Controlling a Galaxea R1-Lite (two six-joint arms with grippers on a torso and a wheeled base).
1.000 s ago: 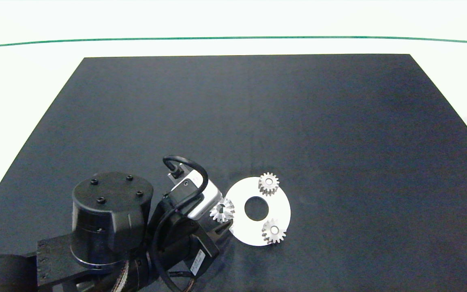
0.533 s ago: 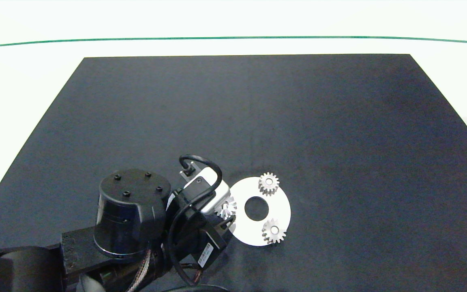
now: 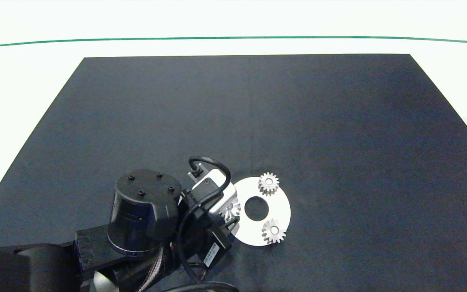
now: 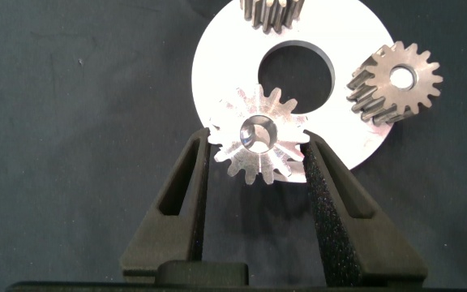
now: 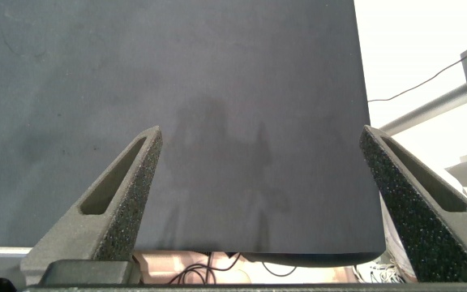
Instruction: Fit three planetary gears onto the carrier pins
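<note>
The left gripper pinched the third gear by its teeth over the white disc, likely lining its bore with the last pin, two gears already seated; right gripper hung wide apart, off-work.

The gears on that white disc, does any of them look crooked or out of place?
Nothing stands out. Two planetary gears sit flat on the white disc. The third gear is gripped by the left gripper above the disc's rim, not yet seated.
</note>
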